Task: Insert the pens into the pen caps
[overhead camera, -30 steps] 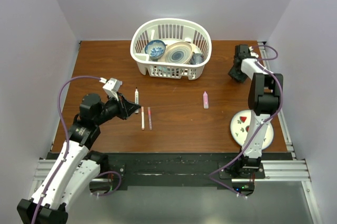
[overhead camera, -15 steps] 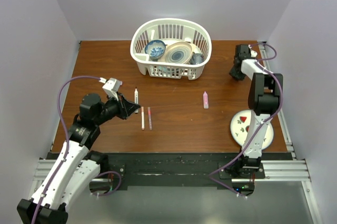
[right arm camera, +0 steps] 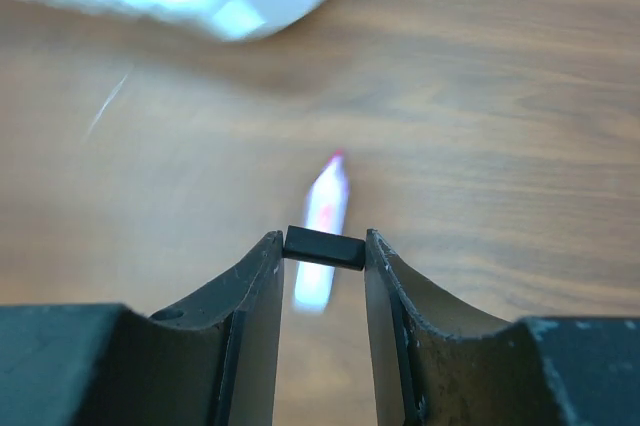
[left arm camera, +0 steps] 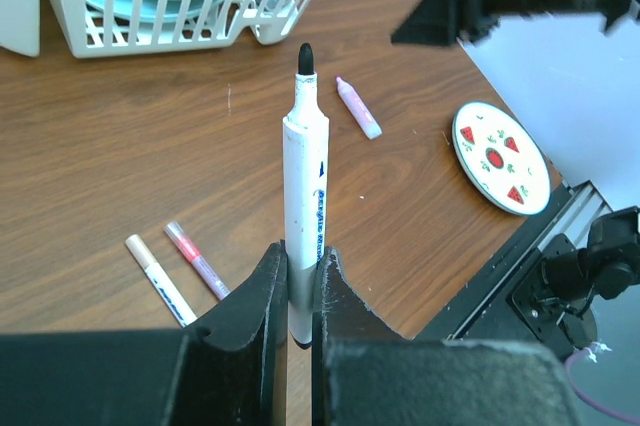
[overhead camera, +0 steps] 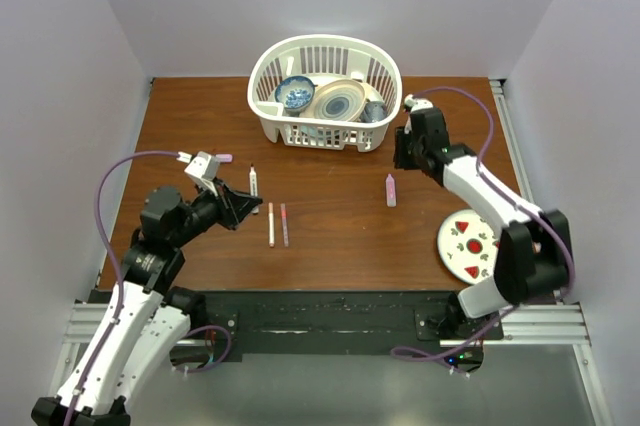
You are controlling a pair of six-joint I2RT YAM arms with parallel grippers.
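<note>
The white pen with black end point(left arm camera: 303, 186) is clenched by the left gripper point(left arm camera: 298, 281). The black cap point(right arm camera: 322, 247) is grasped by the right gripper point(right arm camera: 321, 254), over the lilac highlighter point(right arm camera: 324, 208).

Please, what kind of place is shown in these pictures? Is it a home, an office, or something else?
Most likely a robot test cell, not a home. Plain walls box in one wooden table, a left arm and a right arm rise from a metal rail, and the dish basket looks like a prop.
</note>
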